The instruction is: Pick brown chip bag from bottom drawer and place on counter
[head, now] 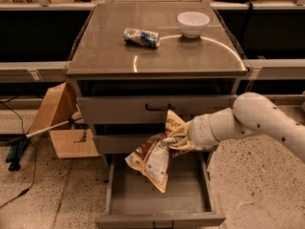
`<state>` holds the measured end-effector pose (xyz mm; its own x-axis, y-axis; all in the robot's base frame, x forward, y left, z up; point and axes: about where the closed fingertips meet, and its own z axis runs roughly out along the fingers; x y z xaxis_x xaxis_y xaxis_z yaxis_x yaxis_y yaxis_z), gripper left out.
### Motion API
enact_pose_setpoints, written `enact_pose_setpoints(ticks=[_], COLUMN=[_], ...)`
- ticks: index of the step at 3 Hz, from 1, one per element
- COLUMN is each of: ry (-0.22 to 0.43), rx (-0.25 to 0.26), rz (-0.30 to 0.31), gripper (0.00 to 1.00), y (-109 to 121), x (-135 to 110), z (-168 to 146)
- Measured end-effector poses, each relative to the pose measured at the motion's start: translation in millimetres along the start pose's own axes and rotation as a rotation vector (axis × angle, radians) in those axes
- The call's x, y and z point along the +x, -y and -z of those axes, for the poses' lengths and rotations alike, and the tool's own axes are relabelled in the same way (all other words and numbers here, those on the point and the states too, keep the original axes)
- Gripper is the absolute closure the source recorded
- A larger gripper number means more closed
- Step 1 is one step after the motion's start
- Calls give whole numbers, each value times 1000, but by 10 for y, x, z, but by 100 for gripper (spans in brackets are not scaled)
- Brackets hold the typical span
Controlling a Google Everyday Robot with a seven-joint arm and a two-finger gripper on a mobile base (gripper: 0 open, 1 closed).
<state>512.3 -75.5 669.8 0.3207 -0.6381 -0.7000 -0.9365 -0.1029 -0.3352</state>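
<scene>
The brown chip bag (153,156), glossy dark brown with tan-yellow edges and a white label panel, hangs crumpled in the air above the open bottom drawer (159,194), in front of the middle drawer. My gripper (183,137) is shut on the bag's upper right end; the white arm comes in from the right. The drawer's grey inside shows nothing else. The counter (157,51) is the shiny grey-brown cabinet top above, well over the bag.
On the counter lie a blue-and-white wrinkly packet (141,37) and a white bowl (193,23). The top drawer (155,109) is shut. An open cardboard box (64,123) and a white-handled tool (45,130) sit on the floor at left.
</scene>
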Motion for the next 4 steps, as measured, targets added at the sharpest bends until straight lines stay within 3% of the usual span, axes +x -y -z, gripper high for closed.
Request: enact_pose_setpoints(ticks=[1, 2, 3, 4], ry=[5, 5, 14, 36], rx=[12, 12, 17, 41], rz=[38, 38, 43, 80], gripper=[100, 100, 100, 100], y=[68, 68, 110, 180], x=[-212, -212, -387, -717], z=[141, 141, 219, 427])
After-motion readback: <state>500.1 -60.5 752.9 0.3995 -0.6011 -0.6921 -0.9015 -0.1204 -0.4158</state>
